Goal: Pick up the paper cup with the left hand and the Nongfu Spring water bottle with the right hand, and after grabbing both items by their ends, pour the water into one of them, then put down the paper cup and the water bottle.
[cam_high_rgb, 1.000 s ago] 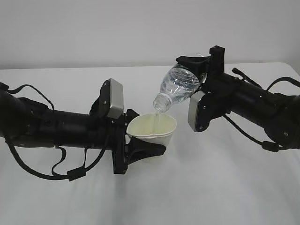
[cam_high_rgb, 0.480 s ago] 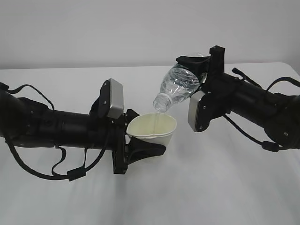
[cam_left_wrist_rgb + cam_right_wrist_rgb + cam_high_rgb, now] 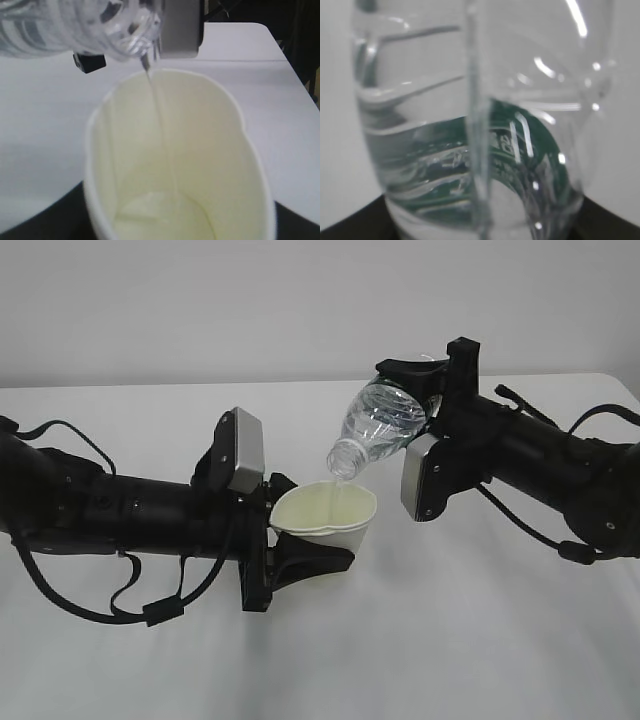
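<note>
Between the jaws of the left tool [image 3: 300,540], the paper cup [image 3: 325,512] sits clamped by its side, mouth up, above the white tabletop [image 3: 420,640]. Just beyond and above it, the right tool [image 3: 425,390] clasps the Nongfu Spring water bottle [image 3: 378,430] by its bottom end, neck tipped down over the cup's rim. A thin stream of water [image 3: 159,125] falls into the cup.

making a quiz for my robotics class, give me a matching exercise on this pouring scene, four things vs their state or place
Things:
1. paper cup
2. Nongfu Spring water bottle
3. water stream
4. table

States or places:
A. tilted neck down, held in the right pincer
B. white, bare beneath both arms
C. held off the table in the left pincer, mouth open upward
D. thin, falling from the bottle neck into the cup

Pairs: 1-C, 2-A, 3-D, 4-B
</note>
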Action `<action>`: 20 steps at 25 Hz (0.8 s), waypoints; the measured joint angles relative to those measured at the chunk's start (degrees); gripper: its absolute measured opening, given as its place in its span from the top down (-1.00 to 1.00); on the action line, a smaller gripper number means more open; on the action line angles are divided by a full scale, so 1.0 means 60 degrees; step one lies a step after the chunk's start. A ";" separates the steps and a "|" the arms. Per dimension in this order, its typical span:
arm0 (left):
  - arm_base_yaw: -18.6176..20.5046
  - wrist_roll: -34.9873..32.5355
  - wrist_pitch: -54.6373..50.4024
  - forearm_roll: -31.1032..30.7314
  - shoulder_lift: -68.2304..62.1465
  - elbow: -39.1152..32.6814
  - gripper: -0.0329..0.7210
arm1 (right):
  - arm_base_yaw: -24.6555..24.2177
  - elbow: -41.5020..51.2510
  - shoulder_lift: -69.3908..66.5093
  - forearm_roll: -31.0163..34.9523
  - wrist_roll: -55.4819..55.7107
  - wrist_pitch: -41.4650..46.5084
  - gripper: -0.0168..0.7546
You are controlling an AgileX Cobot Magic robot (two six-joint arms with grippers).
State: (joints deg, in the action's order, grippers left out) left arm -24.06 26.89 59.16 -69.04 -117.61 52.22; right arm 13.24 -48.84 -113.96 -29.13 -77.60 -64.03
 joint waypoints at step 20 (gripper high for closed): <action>0.0000 0.0000 0.0000 0.0000 0.0000 0.0000 -0.19 | 0.0000 0.0000 0.0000 0.0000 0.0000 0.0000 -0.11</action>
State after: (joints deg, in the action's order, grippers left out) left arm -24.06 26.89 59.16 -69.04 -117.61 52.22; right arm 13.24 -48.84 -113.96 -29.13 -77.60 -64.03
